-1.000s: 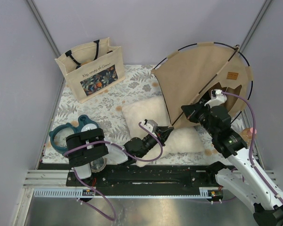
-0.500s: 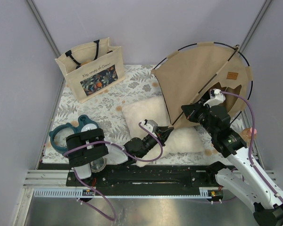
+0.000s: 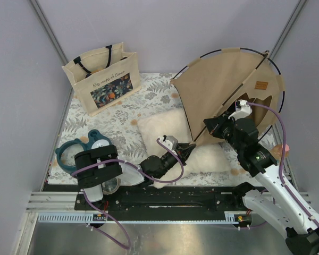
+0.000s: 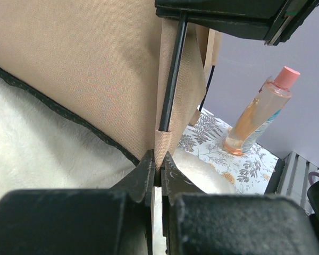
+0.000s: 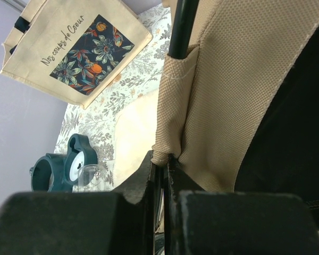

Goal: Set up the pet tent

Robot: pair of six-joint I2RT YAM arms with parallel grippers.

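Three pale walls [image 3: 149, 32], leafy tablecloth [image 3: 122, 127], pet tent [image 3: 218, 85]

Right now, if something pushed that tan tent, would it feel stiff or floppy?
Probably floppy between poles: the pet tent is thin fabric. Its black pole likely springs back. Propped on the pillow, it may tip easily.

Left tool [image 3: 191, 147] low, right tool [image 3: 208, 127] raised, both clamped.

Plain lilac-grey walls [image 3: 159, 26] around a leaf-patterned tabletop [image 3: 117, 114], even light
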